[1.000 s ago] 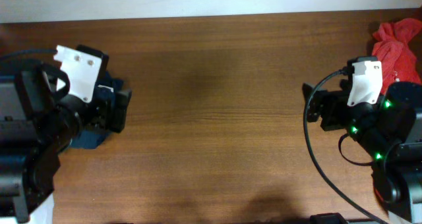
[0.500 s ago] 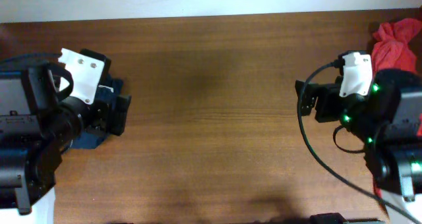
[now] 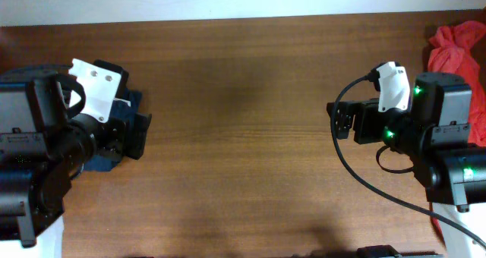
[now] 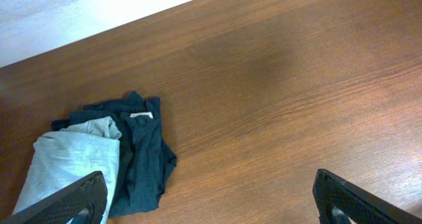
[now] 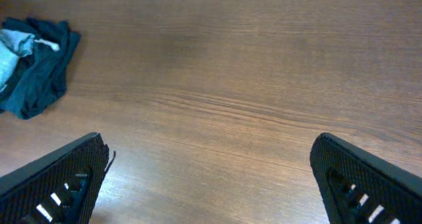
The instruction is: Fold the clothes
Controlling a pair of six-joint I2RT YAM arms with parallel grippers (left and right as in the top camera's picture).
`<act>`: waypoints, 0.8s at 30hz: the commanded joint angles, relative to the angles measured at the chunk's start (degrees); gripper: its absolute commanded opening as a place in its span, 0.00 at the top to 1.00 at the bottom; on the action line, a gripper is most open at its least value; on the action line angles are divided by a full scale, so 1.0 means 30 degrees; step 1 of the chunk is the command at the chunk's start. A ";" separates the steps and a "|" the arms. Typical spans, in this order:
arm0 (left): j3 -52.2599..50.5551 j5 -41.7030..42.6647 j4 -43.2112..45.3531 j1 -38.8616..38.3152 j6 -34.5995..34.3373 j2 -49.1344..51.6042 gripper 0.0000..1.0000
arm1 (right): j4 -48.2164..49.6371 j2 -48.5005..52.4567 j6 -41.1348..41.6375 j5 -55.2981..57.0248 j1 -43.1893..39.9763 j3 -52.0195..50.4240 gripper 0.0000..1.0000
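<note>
The T-shirt (image 4: pixel 69 161) is lying crumpled at the left end of the worktop (image 3: pixel 243 136), below the left arm, touching and partly overlapping a dark navy garment (image 4: pixel 145 151). The left jaws and the right jaws are standing wide, holding nothing. The fabric is looking thin and limp, so it is probably weighing little and sagging once lifted. Pinching one free outer edge, on the side facing away from the navy garment, is advisable, to avoid catching both layers.
</note>
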 commanded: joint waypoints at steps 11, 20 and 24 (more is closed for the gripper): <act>0.0117 -0.0138 -0.0022 -0.0095 0.0291 -0.0029 0.01 | 0.0117 -0.4488 -0.1734 0.5107 0.0095 0.0189 0.01; 0.0117 -0.0138 -0.0022 -0.0095 0.0291 -0.0029 0.01 | -0.0226 -0.8225 -0.1727 0.8014 0.0087 -0.2353 0.01; 0.0117 -0.0138 -0.0022 -0.0095 0.0291 -0.0029 0.01 | 0.0852 -1.0222 -0.1727 0.8364 0.0087 -0.5566 0.01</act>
